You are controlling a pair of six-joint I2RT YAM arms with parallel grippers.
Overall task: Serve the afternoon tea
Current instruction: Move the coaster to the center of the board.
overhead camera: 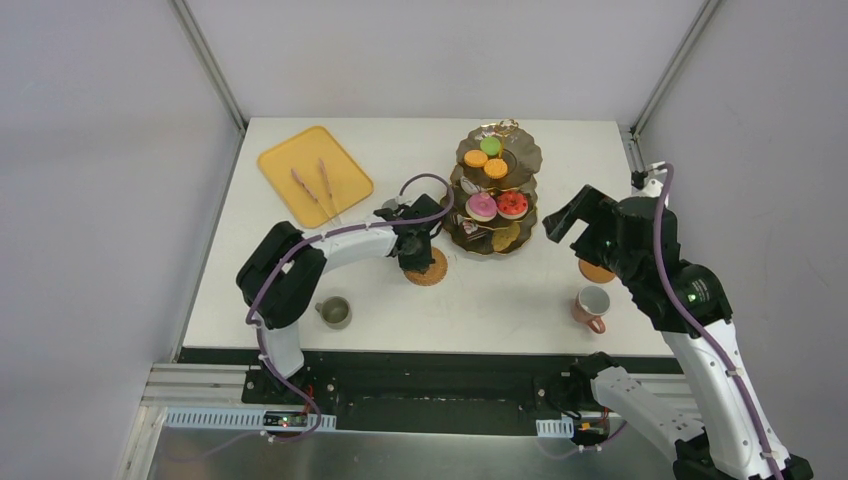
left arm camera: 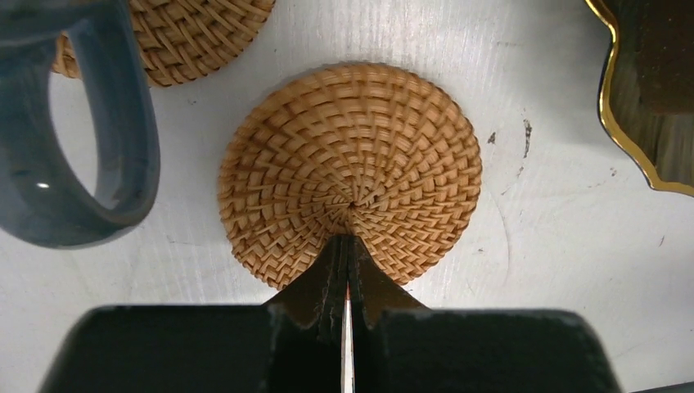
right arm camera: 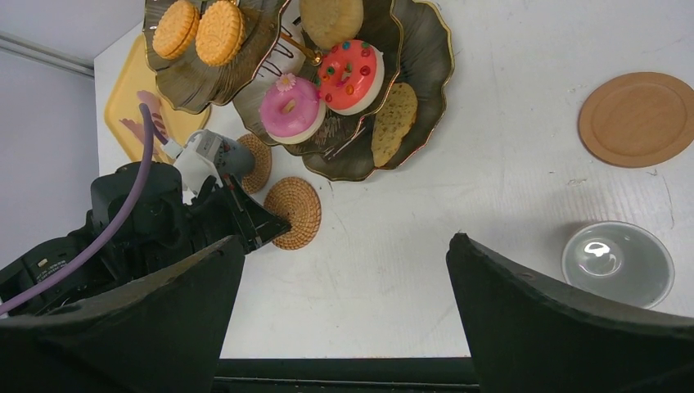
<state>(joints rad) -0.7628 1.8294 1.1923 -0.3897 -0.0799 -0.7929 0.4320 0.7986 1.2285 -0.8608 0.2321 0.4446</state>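
Note:
The dark gold-rimmed three-tier stand [overhead camera: 520,158] at the table's back centre carries orange macarons [right arm camera: 199,30], a green macaron [overhead camera: 490,146], a pink doughnut [right arm camera: 290,109] and a red doughnut [right arm camera: 352,75]. My left gripper [left arm camera: 348,246] is shut, its tips lying over the near part of a woven round coaster [left arm camera: 352,164], which lies flat on the table. The grey-blue mug [left arm camera: 74,147] stands just beside it on a second woven coaster [left arm camera: 188,33]. My right gripper [right arm camera: 345,241] hangs open above bare table. The pink mug [overhead camera: 592,305] and a smooth brown coaster [right arm camera: 637,119] lie to its right. The olive mug [overhead camera: 334,312] stands near the front left.
A yellow-orange tray [overhead camera: 285,160] with pink-handled tongs [overhead camera: 312,183] lies at the back left. The stand's bottom rim [left arm camera: 646,98] is close to the right of the left gripper. The table's front edge runs just below both mugs.

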